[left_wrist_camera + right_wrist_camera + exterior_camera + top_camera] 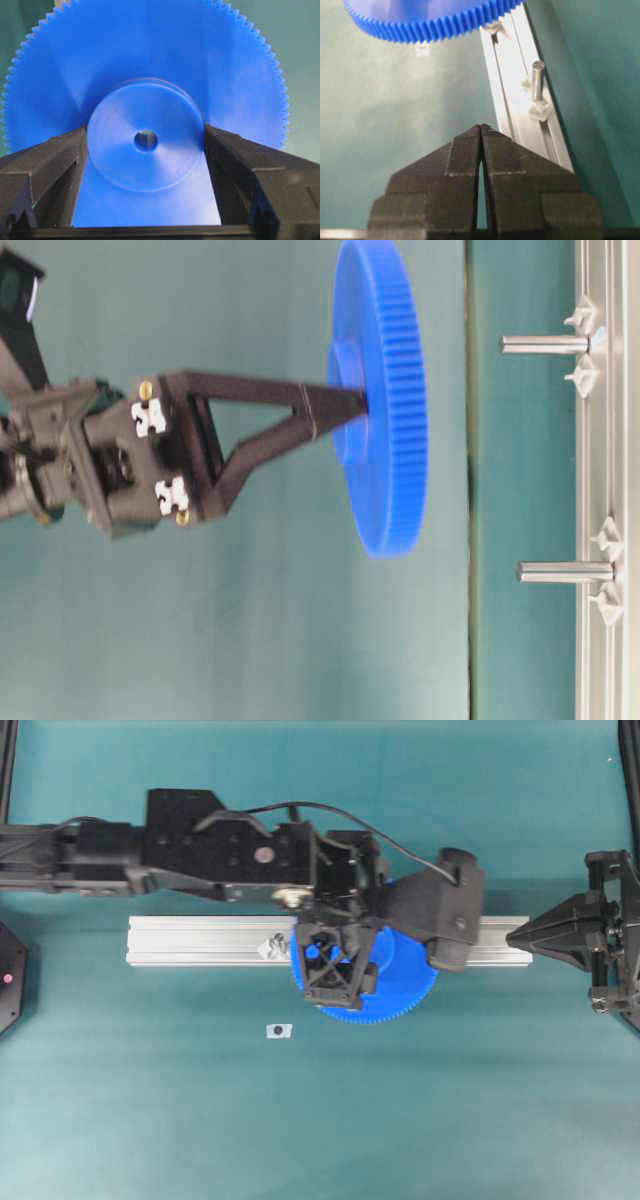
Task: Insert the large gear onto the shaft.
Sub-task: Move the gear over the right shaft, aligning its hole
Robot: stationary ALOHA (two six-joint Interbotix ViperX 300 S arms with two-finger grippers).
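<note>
My left gripper (340, 970) is shut on the raised hub of the large blue gear (400, 982). It holds the gear flat above the aluminium rail (200, 940). In the left wrist view the fingers (60, 155) clamp both sides of the hub (145, 150). In the table-level view the gear (385, 440) hangs clear of the tips of two pegs, one shaft (545, 343) and another (565, 571), each flanked by diamond mounts. The hub is roughly in line with the first. One shaft (272, 947) shows left of the gear. My right gripper (481, 127) is shut and empty at the rail's right end (512, 935).
A small loose clear mount with a dark centre (279, 1031) lies on the teal mat in front of the rail. It also shows in the right wrist view (422, 49). A peg with mounts (537, 80) stands on the rail ahead of my right gripper.
</note>
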